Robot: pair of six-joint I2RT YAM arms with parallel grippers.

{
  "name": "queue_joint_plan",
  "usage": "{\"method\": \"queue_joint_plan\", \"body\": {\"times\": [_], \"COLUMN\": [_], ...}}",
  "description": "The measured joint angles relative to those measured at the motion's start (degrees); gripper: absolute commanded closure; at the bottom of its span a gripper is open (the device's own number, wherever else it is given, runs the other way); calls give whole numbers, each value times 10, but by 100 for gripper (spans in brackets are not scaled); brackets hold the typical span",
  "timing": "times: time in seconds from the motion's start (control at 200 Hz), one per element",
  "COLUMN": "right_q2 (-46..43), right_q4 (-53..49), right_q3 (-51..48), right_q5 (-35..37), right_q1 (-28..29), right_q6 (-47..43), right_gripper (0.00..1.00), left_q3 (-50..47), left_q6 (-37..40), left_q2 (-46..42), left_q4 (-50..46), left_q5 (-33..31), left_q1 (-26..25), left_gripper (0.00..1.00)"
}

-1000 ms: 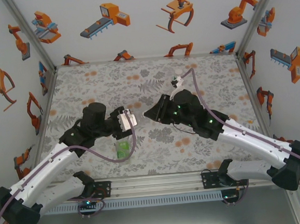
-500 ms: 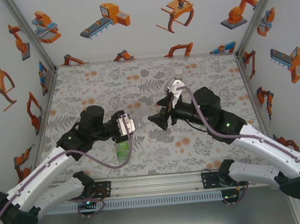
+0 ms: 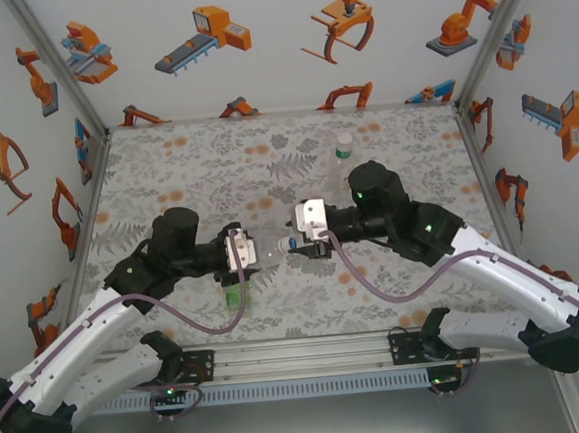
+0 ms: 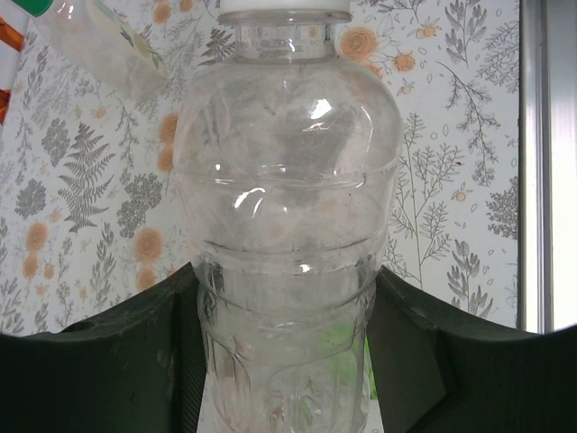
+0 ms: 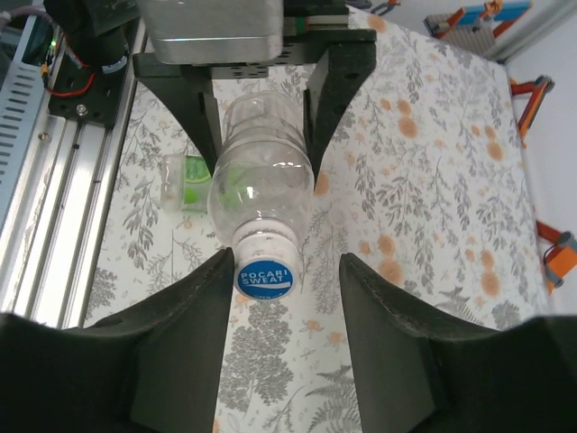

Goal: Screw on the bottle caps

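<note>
The left jaws are clamped on the body of a clear bottle (image 4: 288,225), held on its side with the neck towards the right jaws. A small green bottle (image 3: 237,293) lies on the desk (image 3: 166,176) just below the left jaws. The blue-topped cap (image 5: 266,280) sits on the clear bottle's neck between the right jaws, which are spread wide and not gripping it. A tall bottle (image 3: 344,152) stands beyond the right jaws.

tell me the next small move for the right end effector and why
Probably close the right end effector on the Pocari Sweat cap: its open fingers flank the cap on the neck of the clear bottle, which the left end effector grips.
</note>
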Motion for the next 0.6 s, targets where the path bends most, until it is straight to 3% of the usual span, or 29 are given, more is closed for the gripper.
{"method": "queue_joint_plan", "body": {"times": [0.325,0.601], "right_q2": [-1,0], "right_q4": [-7,0], "right_q3": [-3,-21], "right_q5": [-19,-12], "right_q1": [11,16], "right_q6": [-17,-18], "right_gripper": [53,61], "left_q3": [0,0], "left_q6": [0,0], "left_q2": [-1,-2], "left_q4": [-2,-8], "left_q5": [7,9], "left_q1": [0,0], "left_gripper": [100,100]}}
